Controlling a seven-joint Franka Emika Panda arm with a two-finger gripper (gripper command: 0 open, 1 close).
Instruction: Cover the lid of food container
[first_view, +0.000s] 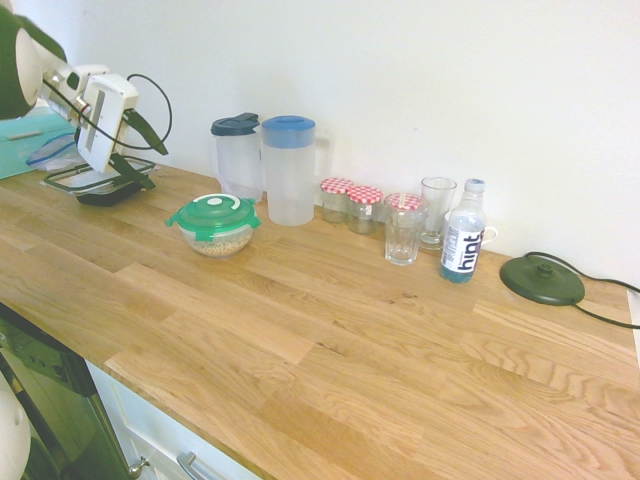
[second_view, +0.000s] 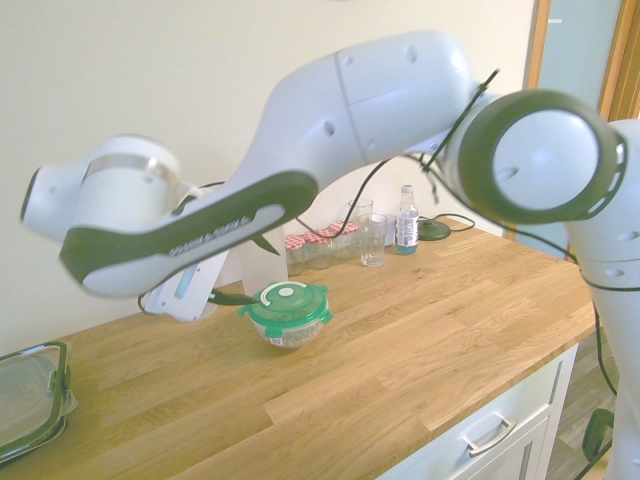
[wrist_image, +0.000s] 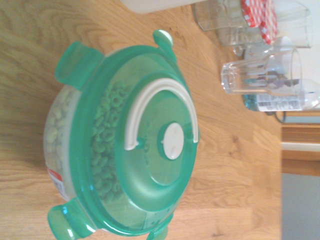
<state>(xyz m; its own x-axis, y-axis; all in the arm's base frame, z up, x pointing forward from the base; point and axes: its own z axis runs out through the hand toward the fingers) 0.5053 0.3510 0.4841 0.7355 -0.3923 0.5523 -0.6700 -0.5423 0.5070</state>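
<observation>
The green lid (first_view: 213, 213) lies flat on the food container (first_view: 219, 241), a small clear bowl of beige grains, on the wooden counter. The wrist view looks down on the lid (wrist_image: 145, 150) with its white centre circle, and the bowl's wall (wrist_image: 56, 142) shows under the rim. From the other side the lid (second_view: 287, 302) again caps the bowl (second_view: 288, 334). My gripper (first_view: 143, 152) hangs open above and to the left of the bowl, clear of the lid and holding nothing. In the second exterior view the gripper (second_view: 245, 272) sits just behind the lid.
A rectangular black-rimmed container (first_view: 100, 181) lies behind the gripper. Two pitchers (first_view: 289, 170), red-checked jars (first_view: 350, 203), glasses (first_view: 403, 228), a water bottle (first_view: 463, 243) and a dark round base (first_view: 542, 280) line the back wall. The counter's front edge (first_view: 150, 395) runs close by.
</observation>
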